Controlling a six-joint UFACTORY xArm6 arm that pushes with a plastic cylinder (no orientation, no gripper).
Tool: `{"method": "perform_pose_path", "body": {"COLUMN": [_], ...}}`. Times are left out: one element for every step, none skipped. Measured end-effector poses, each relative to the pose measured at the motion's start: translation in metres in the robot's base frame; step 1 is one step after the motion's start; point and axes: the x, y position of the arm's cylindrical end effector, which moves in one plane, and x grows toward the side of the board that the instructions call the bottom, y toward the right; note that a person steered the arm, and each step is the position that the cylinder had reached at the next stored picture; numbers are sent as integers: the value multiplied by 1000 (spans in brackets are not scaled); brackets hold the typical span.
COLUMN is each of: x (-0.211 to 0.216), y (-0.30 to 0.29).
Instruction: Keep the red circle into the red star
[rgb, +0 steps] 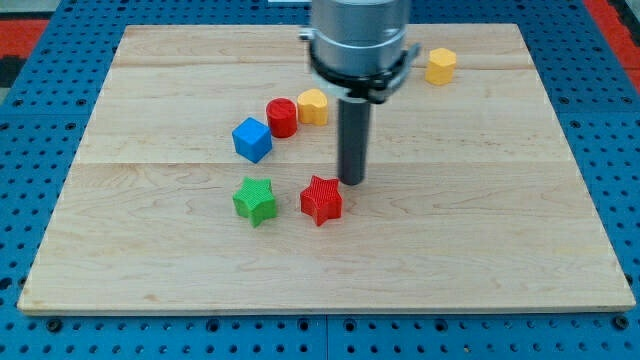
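The red circle (282, 117) stands on the wooden board, above and left of the middle. The red star (321, 200) lies below it, near the board's middle, apart from the circle. My tip (351, 181) rests on the board just above and to the right of the red star, very close to it. The tip is well to the right of and below the red circle. The arm's body hides part of the board's top middle.
A yellow block (313, 106) touches the red circle's right side. A blue cube (252, 139) sits just left and below the circle. A green star (255, 200) lies left of the red star. Another yellow block (440, 65) is at the top right. The wooden board (480, 230) lies on a blue pegboard.
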Motion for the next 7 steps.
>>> {"method": "perform_pose_path", "body": {"x": [-4, -40, -41, -49, -91, -106, -121], "y": [1, -84, -158, -201, -192, -185, -168]}}
